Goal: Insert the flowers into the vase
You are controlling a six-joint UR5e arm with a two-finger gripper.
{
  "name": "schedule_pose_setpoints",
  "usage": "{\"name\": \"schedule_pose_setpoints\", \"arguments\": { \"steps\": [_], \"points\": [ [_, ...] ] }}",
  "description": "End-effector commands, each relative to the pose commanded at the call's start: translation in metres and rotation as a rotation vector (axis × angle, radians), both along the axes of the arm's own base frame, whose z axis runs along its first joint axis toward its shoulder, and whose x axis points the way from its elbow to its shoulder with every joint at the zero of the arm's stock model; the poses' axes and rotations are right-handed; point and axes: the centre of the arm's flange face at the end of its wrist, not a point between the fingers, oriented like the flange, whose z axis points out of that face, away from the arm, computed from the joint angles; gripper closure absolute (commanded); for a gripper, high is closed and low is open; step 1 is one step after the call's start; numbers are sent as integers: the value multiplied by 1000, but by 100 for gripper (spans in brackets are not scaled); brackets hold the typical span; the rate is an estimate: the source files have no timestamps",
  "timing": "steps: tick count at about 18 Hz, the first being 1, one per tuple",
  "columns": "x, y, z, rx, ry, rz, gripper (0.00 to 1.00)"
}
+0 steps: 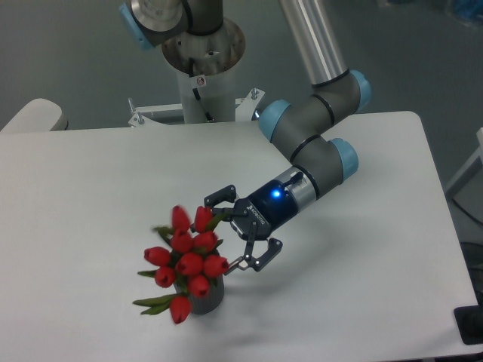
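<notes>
Lower left of centre, the flowers (183,260) stood in the vase (205,299), stems apparently seated, the bunch leaning left with one bud drooping low, probably because the cluster overhangs the narrow opening. Immediately right, the gripper (236,234) was spread wide, holding nothing, consistent with release. The table (362,302) carried the vase, near its front edge.

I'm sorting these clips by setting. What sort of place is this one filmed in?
Probably a robotics lab or test cell, not a home. A robot arm on a pedestal mount works at a bare white table over a grey floor, and the only props are the flowers in a vase.
</notes>
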Motion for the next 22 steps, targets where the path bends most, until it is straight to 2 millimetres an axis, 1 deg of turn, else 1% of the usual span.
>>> {"name": "schedule_pose_setpoints", "arguments": {
  "steps": [2,3,4,6,7,9,11,15,18,20,21,22],
  "points": [
    [-4,-3,2,-17,21,8,0],
    [-10,-6,4,-29,36,17,0],
    [-18,-10,9,-41,60,29,0],
    [-39,-26,20,-78,117,70,0],
    [-44,-32,28,-105,155,86,0],
    [-55,-49,49,-171,236,126,0],
    [-66,-61,73,-235,322,163,0],
    [-83,-68,128,-392,523,236,0],
    [-99,-73,160,-532,660,295,0],
    [-99,-78,174,-612,721,323,0],
    [-95,-83,180,-668,760,340,0],
    [-95,-89,186,-735,813,360,0]
  ]
}}
